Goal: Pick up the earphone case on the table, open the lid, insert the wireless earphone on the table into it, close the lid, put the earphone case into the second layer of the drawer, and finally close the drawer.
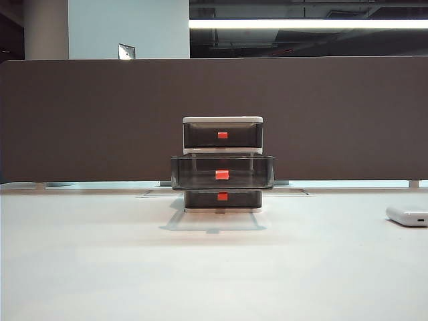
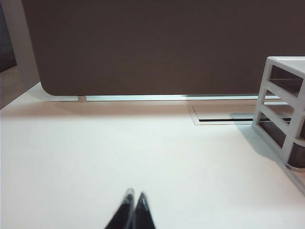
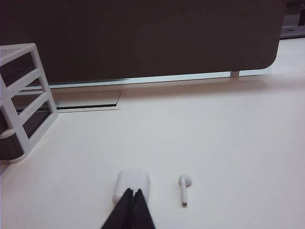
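Both your claws, left claw and right claw, are pinched shut and empty. The earphone case lies on the table's right part beside the earphone: a careless descent could knock either aside.

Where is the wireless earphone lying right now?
The wireless earphone lies loose on the table in the right wrist view, beside the closed earphone case and apart from it, ahead of the shut right gripper. The exterior view does not show it.

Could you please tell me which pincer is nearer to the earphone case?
Right. The right pincer, shut, hangs just before the earphone case; the left pincer, shut, sits across the drawer unit.
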